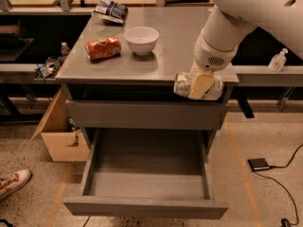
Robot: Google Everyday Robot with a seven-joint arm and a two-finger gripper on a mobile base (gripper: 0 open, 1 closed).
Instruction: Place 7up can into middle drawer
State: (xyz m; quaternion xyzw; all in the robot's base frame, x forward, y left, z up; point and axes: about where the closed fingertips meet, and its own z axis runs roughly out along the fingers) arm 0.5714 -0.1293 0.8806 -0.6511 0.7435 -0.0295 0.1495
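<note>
- A grey cabinet [166, 32] fills the middle of the frame, seen from above and in front.
- A thick white robot arm [236, 18] comes in from the upper right and reaches down to the cabinet's front right corner.
- The gripper [201, 86] sits at that corner, right of centre in the frame, level with the front edge of the cabinet top.
- Its fingers are closed around the can. One tan finger [202, 83] crosses the can's front; the other is hidden behind it.
- The 7up can [182, 84], silvery-white with green print, lies on its side in the gripper. It overhangs the front edge of the cabinet top, in front of the dark gap above the upper drawer front [142, 115].
- The middle drawer [147, 173] is pulled wide open at the bottom centre of the frame. It is a shallow grey tray with low side walls, below the can and to its left.
- An orange can [102, 48] lies on its side on the cabinet top, upper left of centre.
- A white bowl [141, 39] stands upright just right of the orange can.
- A crumpled packet [110, 10] lies at the far left corner of the top.
- A cardboard box [59, 132] sits on the floor at the left, against the cabinet.
- A shoe [13, 183] shows at the lower left edge.
- A small black box [259, 164] with a cable lies on the floor at the lower right.
</note>
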